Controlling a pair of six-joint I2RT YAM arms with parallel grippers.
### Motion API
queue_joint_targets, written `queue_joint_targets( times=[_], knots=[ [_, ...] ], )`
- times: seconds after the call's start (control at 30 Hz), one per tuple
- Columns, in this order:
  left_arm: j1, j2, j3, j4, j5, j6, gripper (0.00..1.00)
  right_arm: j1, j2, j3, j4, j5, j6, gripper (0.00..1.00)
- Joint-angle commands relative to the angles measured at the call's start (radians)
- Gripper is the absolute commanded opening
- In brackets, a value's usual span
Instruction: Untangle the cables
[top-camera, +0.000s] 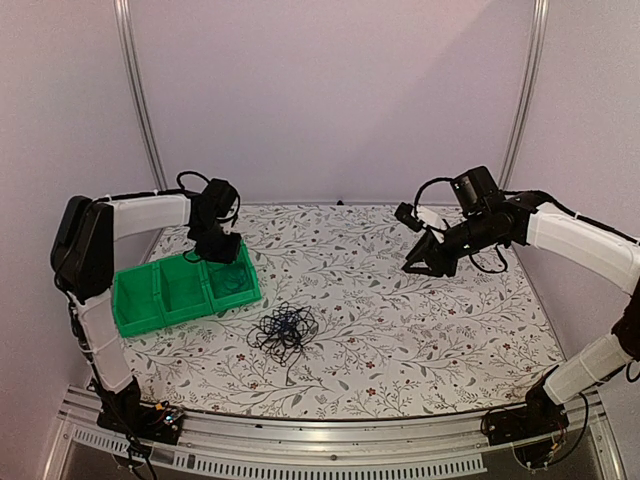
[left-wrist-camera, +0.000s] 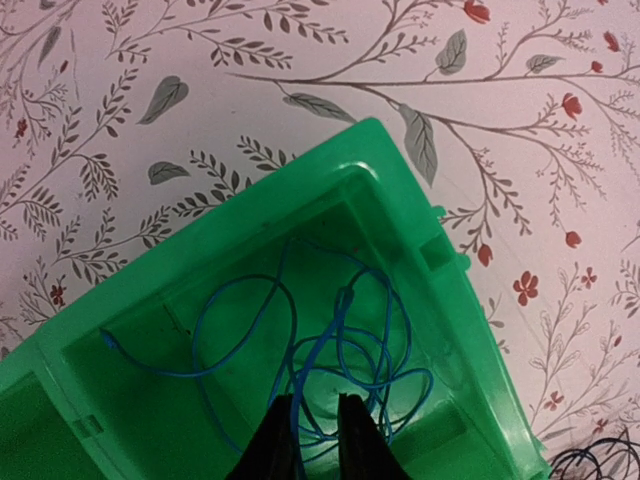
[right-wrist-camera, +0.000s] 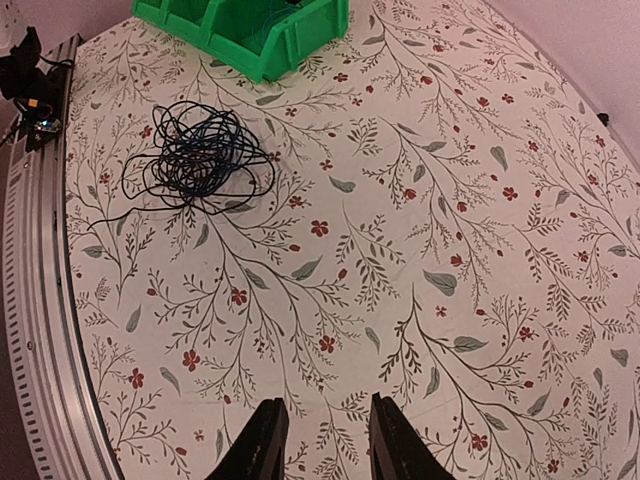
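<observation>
A blue cable lies in loose loops in the end compartment of the green three-compartment bin. My left gripper hangs over that compartment, jaws a little apart, with one blue strand running up between the fingers. In the top view the left gripper sits over the bin. A tangled bundle of black cables with some blue in it lies on the table near the bin; it also shows in the right wrist view. My right gripper is open and empty, raised at the far right.
The table has a floral cloth. A metal rail runs along the near edge and shows in the right wrist view. Pale walls and upright posts close in the back. The bin's other two compartments look empty.
</observation>
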Motion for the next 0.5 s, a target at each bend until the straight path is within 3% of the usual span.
queue_joint_targets(
  times=[0.0,0.27,0.47],
  knots=[
    [-0.003,-0.043,0.068,-0.076,-0.002,-0.016,0.22,-0.003,-0.014,0.014,0.006,-0.009,-0.009,0.33],
    [-0.02,-0.108,0.192,-0.195,-0.06,-0.036,0.39,-0.004,-0.001,0.092,-0.033,-0.006,-0.051,0.33],
    [-0.082,-0.195,0.178,-0.14,-0.019,0.01,0.41,-0.003,0.036,0.171,-0.035,-0.007,-0.104,0.33]
  ],
)
